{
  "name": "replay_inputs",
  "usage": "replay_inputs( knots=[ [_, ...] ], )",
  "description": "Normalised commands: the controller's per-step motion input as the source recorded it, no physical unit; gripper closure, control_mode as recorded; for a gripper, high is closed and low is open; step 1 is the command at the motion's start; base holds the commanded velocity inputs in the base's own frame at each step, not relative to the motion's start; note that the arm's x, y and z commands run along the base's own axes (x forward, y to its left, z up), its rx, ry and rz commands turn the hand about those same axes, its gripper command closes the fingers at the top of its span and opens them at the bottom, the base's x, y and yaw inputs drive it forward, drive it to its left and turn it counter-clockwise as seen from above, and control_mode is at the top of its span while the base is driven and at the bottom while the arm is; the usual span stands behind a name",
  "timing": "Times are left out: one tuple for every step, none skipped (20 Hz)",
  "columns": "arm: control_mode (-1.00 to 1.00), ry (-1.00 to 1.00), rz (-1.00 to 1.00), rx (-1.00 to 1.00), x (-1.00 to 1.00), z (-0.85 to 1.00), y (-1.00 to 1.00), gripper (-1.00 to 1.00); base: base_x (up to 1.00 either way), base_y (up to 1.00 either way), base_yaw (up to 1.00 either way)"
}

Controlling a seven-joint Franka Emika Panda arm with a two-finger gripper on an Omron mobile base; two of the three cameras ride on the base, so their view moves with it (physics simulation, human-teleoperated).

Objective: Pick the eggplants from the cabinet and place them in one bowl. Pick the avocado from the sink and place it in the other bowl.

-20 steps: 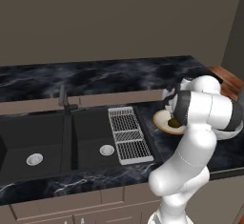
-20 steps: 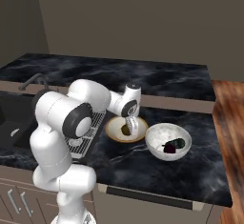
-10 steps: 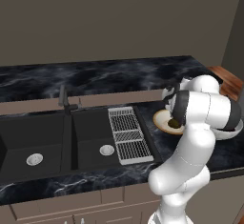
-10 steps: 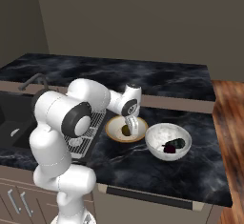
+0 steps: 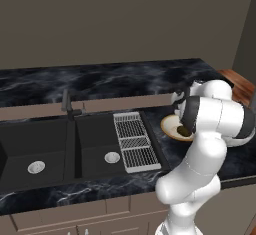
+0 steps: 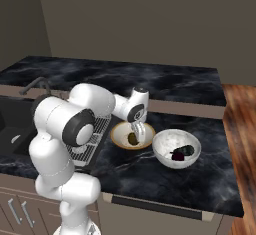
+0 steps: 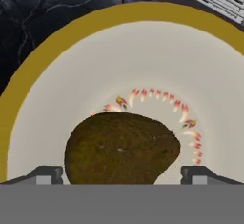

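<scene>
My gripper point(image 6: 136, 135) hangs right over the yellow-rimmed bowl point(image 6: 118, 132), fingers spread wide and gripping nothing. The avocado point(image 7: 121, 149) lies loose on the cream bottom of the bowl, and in the hand view my two fingertips point(image 7: 47, 174) stand on either side of it, clear of its skin. It rests just under a small ring of orange marks painted inside the bowl. Beside this bowl, on the black marble counter point(image 6: 165, 186), sits the white bowl point(image 6: 165, 144) with dark eggplants point(image 6: 183, 151) in it. On the other side is the grey drying rack point(image 5: 133, 140) at the edge of the black sink point(image 5: 50, 149).
</scene>
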Motion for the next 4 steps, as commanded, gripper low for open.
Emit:
replay_inputs(
  knots=[
    [-1.0,-0.07,0.0,0.0,-0.39,0.21,0.0,-1.0,0.0,0.0,0.0],
    [-1.0,-0.06,0.0,0.0,-0.44,0.23,0.0,-1.0,0.0,0.0,0.0],
    [-1.0,-0.06,0.0,0.0,-0.43,0.24,0.0,-1.0,0.0,0.0,0.0],
    [-1.0,-0.05,0.0,0.0,-0.44,0.25,0.0,-1.0,0.0,0.0,0.0]
  ],
)
